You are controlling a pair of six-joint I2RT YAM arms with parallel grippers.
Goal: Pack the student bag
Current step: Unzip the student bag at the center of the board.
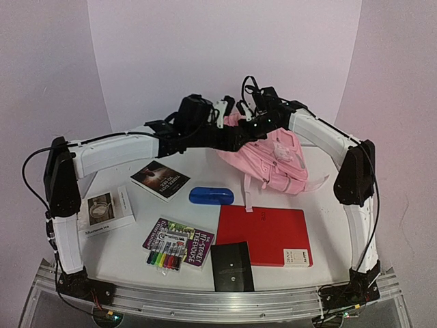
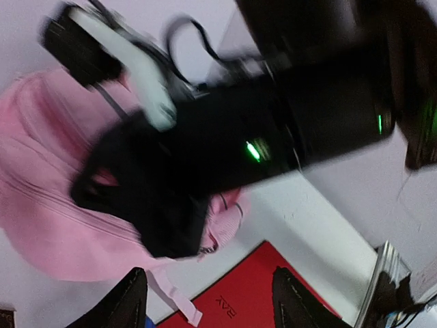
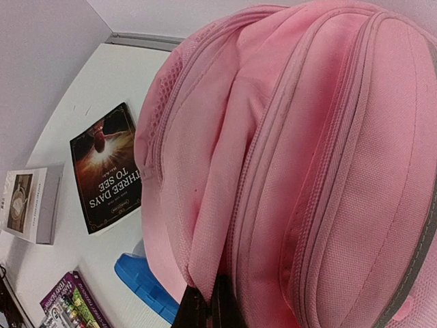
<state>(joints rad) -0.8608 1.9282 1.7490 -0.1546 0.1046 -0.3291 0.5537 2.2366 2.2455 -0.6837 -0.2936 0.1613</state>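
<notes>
A white worktop (image 1: 328, 219) carries a pink student bag (image 1: 273, 164) at the back, right of centre, beyond a red notebook (image 1: 263, 232). The right jaws are closed, apparently pinching a fold of its fabric. The left jaws stand wide apart nearby, holding nothing.

Soft even light, left wrist view motion-blurred

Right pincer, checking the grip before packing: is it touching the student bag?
Touching. The right wrist view shows the right pincer shut, its tips pinching a fold of the student bag with pink fabric pressed against both tips.
</notes>
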